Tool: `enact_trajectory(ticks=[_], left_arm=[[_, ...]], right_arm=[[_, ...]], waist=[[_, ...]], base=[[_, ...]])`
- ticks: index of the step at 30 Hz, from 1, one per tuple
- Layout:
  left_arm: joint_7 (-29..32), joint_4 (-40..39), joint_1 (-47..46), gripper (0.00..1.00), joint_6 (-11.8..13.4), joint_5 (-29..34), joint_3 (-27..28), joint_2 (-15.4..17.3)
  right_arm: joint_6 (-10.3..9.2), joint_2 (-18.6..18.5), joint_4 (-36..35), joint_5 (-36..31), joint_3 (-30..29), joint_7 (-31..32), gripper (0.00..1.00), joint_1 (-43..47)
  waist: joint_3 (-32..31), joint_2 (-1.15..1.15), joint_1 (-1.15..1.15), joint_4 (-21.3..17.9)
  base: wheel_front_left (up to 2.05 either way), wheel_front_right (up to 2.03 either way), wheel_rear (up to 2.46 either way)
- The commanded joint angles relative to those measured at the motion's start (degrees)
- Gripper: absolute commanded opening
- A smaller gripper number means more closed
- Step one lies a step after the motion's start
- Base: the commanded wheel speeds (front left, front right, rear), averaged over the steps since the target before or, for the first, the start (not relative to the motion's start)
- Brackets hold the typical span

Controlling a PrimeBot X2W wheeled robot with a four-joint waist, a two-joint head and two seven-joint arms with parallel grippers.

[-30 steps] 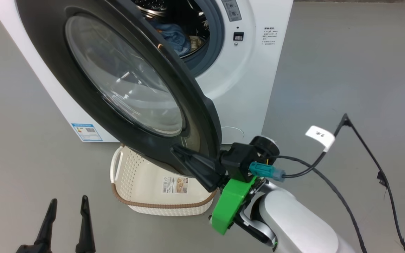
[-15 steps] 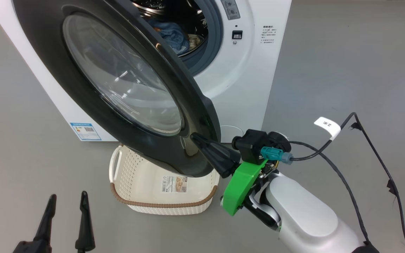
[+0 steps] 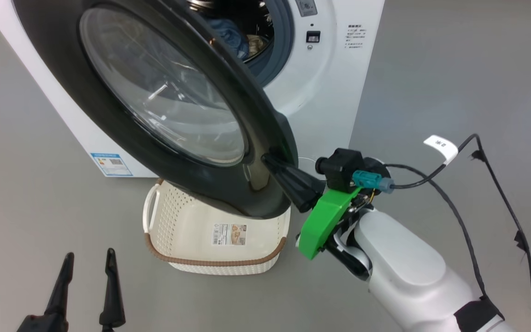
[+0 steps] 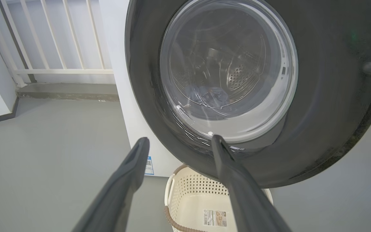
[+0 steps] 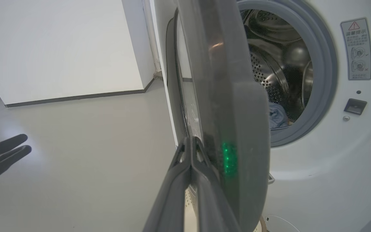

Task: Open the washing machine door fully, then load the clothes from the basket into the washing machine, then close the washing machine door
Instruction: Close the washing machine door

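**Closing the door with a shut claw**

Nearest to me, at 7 o'clock in the head view, my left gripper (image 3: 89, 254) hangs low with its fingers spread wide and nothing between them. I think it is best left there, out of the door's swing.

At 4 o'clock my right gripper (image 3: 271, 161) has its two fingers pressed together into one wedge. It pinches nothing, and its tip lies against the glossy outer rim of the washing machine door (image 3: 164, 92), close to the free edge.

Just beyond, at 6 o'clock, the basket (image 3: 178, 221) sits empty on the floor under the door's lower edge. I cannot tell whether the two touch.

The door stands about half open, reaching toward 11 o'clock. Farthest, at 12 o'clock, the clothes (image 3: 231, 34) lie inside the drum (image 5: 269, 48) of the washing machine (image 3: 334, 92), so in my judgement only the closing remains.

To do it well I should push near the free edge and follow the door's arc, because the smooth rim may let my tip slide off. A firm last press should send the catch into the latch slot (image 5: 354, 105).
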Motion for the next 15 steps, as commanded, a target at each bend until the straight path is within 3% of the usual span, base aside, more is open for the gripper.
enact_trajectory(ticks=[1,15], left_arm=[[-0.54,-1.46,-3.11,1.00,0.44,0.82,1.76,0.96],[-0.72,-1.41,-7.04,1.00,-0.38,1.80,0.47,-0.27]], right_arm=[[0.08,0.78,-0.24,0.56,-0.58,-1.05,0.00,-2.22],[0.08,-0.90,8.98,1.38,-1.51,-2.95,0.00,-14.36]], waist=[[0.49,0.00,0.00,0.22],[5.94,0.00,0.00,1.40]], base=[[0.00,0.00,0.00],[0.00,0.00,0.00]])
